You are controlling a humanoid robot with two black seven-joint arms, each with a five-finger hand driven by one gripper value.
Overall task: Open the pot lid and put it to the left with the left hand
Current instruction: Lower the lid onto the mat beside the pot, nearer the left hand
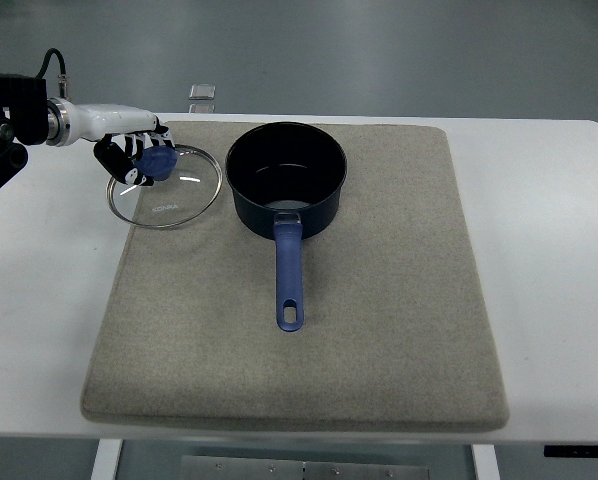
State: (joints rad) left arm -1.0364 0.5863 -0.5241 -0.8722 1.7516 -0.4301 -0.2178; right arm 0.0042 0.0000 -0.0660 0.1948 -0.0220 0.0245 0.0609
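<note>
I find the glass lid (166,192) held by its knob in my left hand above the far left corner of the grey mat (379,330), just left of the open pot (286,176) and clear of its rim. The lid's left edge overhangs the mat over the white counter (39,330). My left hand (134,150) reaches in from the left edge and sits directly over the lid's far side. Its fingers (129,172) are curled down around the blue knob (160,161), closed on it.

The relation that matters: the knob lies directly under the fingers, so release needs only a lowering, an opening and a lift away to the far left, back along the arm. The pot's blue handle (288,280) runs toward the near edge, well away from the hand. The right hand is not in view.

Faint white lettering shows on the glass near the lid's near side; I cannot read it reliably.
</note>
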